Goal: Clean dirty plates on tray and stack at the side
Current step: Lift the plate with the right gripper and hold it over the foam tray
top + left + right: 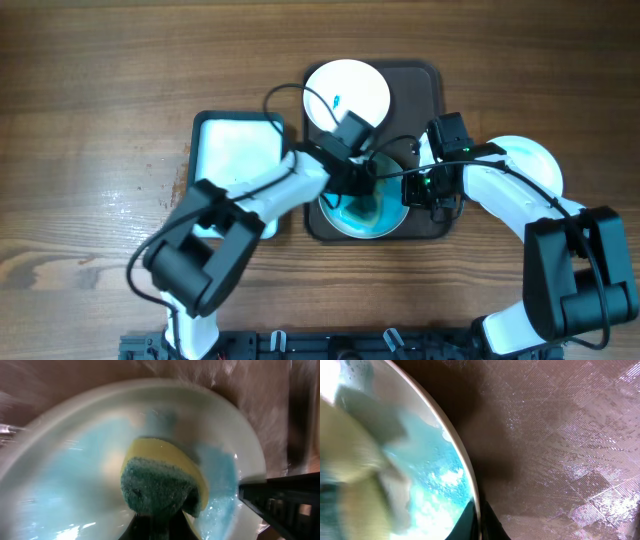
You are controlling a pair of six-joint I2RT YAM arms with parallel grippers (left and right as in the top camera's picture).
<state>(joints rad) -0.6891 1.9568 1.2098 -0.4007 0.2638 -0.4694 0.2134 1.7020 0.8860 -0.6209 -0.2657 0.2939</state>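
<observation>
On the dark brown tray (416, 82) a white plate (352, 224) at the near end is covered in blue-green foam. My left gripper (367, 186) is shut on a yellow sponge with a green scouring face (160, 480) and moves it over this plate (75, 460). My right gripper (413, 190) is shut on the plate's right rim (456, 447), one finger on each side (479, 521). A second plate (345, 88) with a small blue smear lies at the tray's far end. A third plate (534, 160) lies on the table to the right, partly under my right arm.
A white basin with a teal rim (238, 150) stands left of the tray, partly under my left arm. The right gripper's dark finger (280, 505) shows at the plate's edge in the left wrist view. Textured tray floor (560, 450) lies beside the plate.
</observation>
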